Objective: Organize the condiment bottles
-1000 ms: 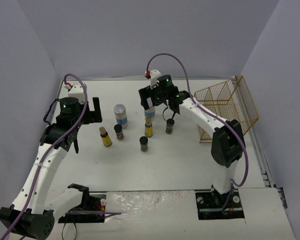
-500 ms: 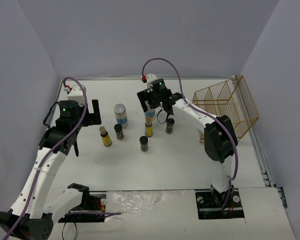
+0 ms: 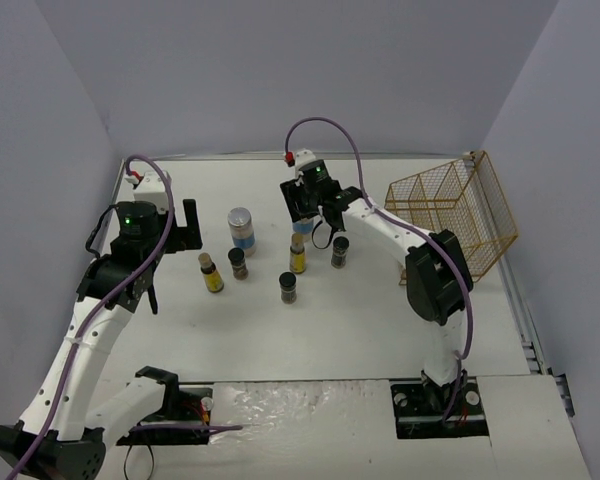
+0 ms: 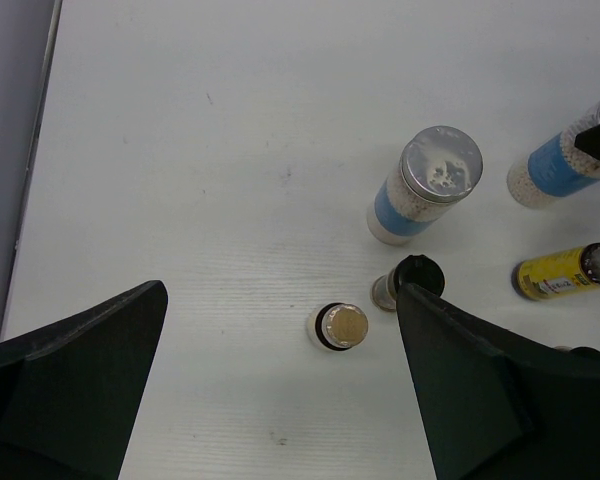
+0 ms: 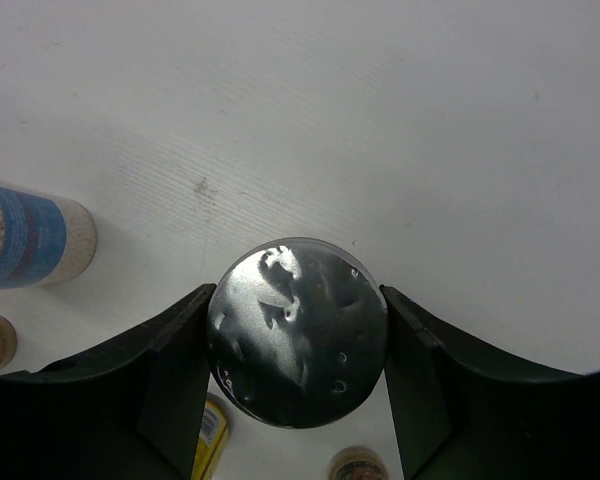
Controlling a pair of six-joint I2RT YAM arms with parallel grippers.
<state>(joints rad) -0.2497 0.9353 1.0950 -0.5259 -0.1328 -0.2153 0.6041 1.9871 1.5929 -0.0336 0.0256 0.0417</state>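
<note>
My right gripper (image 5: 298,345) is shut on a clear condiment bottle with a silver lid (image 5: 298,330); both pads touch the lid's sides. In the top view this right gripper (image 3: 301,213) stands over the bottle at the back of the group. A second silver-lidded, blue-labelled bottle (image 3: 241,228) stands to the left. In front are two slim yellow bottles (image 3: 211,273) (image 3: 298,256) and three short dark ones (image 3: 237,263) (image 3: 288,288) (image 3: 340,252). My left gripper (image 4: 280,400) hangs open above the table, left of the group, holding nothing.
A gold wire basket (image 3: 450,208) stands at the right side of the table, right of the bottles. The side walls close in the table on the left and right.
My right gripper moved slightly left and down over the silver-lidded bottle and closed its fingers on the lid. The left arm barely moved.
</note>
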